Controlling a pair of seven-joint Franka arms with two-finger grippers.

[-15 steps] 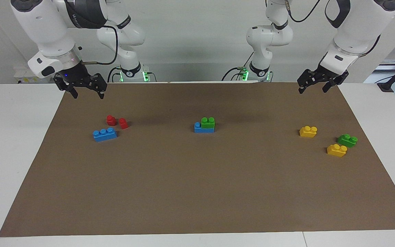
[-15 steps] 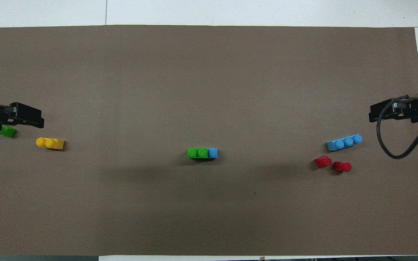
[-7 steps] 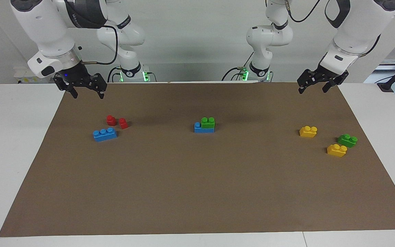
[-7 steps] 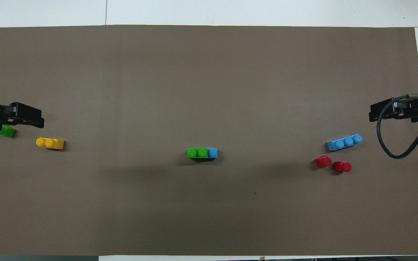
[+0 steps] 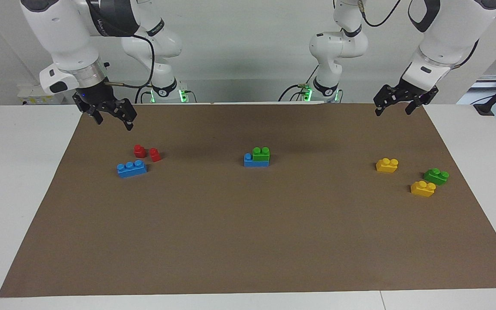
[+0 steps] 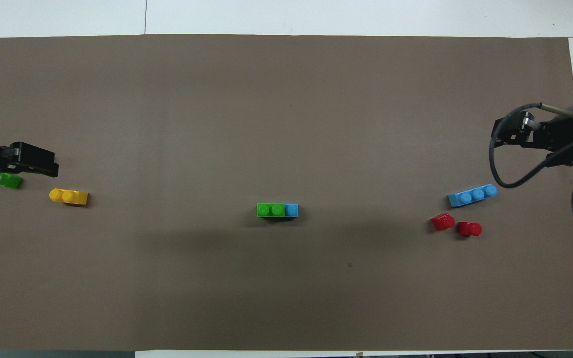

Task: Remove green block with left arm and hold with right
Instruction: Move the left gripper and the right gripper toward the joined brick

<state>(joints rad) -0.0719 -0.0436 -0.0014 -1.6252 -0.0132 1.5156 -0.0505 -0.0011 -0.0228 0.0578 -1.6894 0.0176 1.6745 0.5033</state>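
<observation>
A brown mat [image 5: 248,224] covers the tabletop [image 5: 15,181]. The right pincer [image 5: 111,119] hangs spread above the mat's ten o'clock corner, the left pincer [image 5: 393,108] spread above two o'clock. The green block [image 5: 261,154] sits atop one end of a blue brick [image 5: 250,161].

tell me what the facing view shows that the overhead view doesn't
Facing only: the green block visibly stacked on the blue brick, the second yellow brick, both arms' bases. Overhead only: the left tool covering part of the loose green brick. Both: right tool and left tool raised, open, empty; two red pieces.
</observation>
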